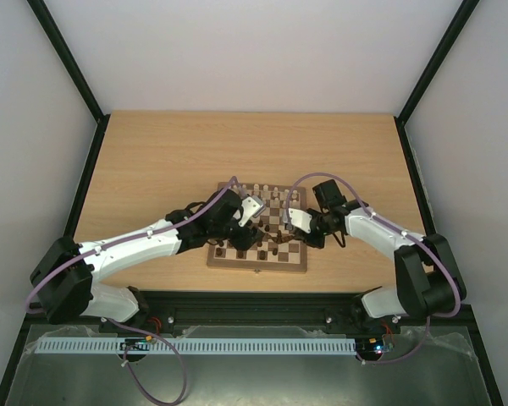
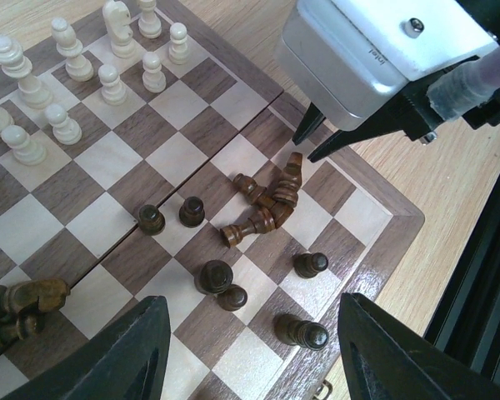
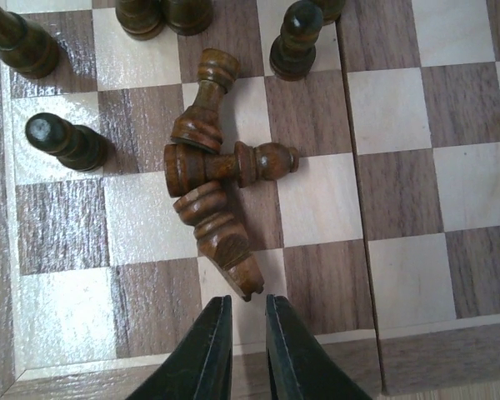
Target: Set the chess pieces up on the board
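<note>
The board (image 1: 256,263) lies between both arms. Cream chess pieces (image 2: 67,50) stand in rows at its far side. Three dark pieces lie toppled in a heap (image 2: 267,196), and other dark pieces (image 2: 311,264) stand scattered near them. My right gripper (image 3: 248,304) is low over the heap with its jaws almost together, just above the tip of the fallen dark knight (image 3: 225,242). A second toppled piece (image 3: 225,162) rests across that knight. My left gripper (image 2: 254,312) hangs open above the board's corner, over a standing dark pawn (image 2: 302,332), and holds nothing.
More dark pieces (image 2: 17,304) lie at the board's left edge in the left wrist view. A brown border (image 3: 450,358) rims the board on the wooden table (image 1: 152,161). Black frame posts (image 1: 85,178) run along both sides.
</note>
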